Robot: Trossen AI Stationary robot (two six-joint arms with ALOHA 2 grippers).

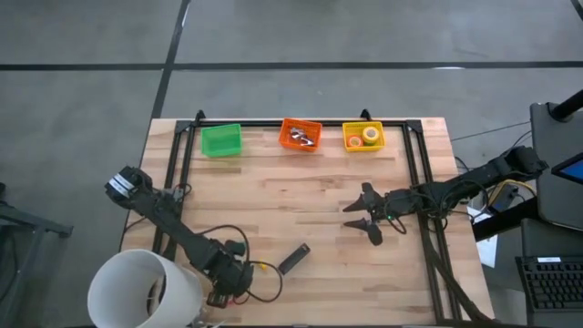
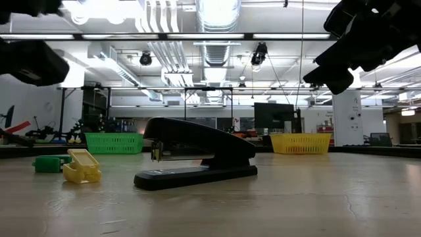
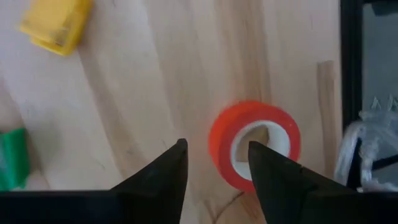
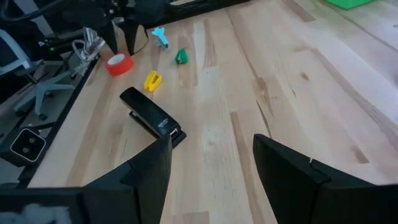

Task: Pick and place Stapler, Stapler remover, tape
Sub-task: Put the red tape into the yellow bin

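The stapler [image 1: 293, 259] lies flat near the counter's [image 1: 301, 191] front edge. Close beside it, the left gripper [image 3: 213, 163] hangs over a red-orange tape roll [image 3: 254, 144], fingers open. The right gripper [image 1: 363, 217] hovers well apart toward the right side, fingers spread open

The black stapler [image 1: 293, 259] lies flat on the wood near the front edge, at about six o'clock on the table, closed and angled. A red-orange tape roll [image 3: 254, 145] lies flat with its open centre up, at about seven o'clock, a short way left of the stapler. More tape [image 1: 364, 137] sits in the yellow bin [image 1: 346, 138] at one o'clock.
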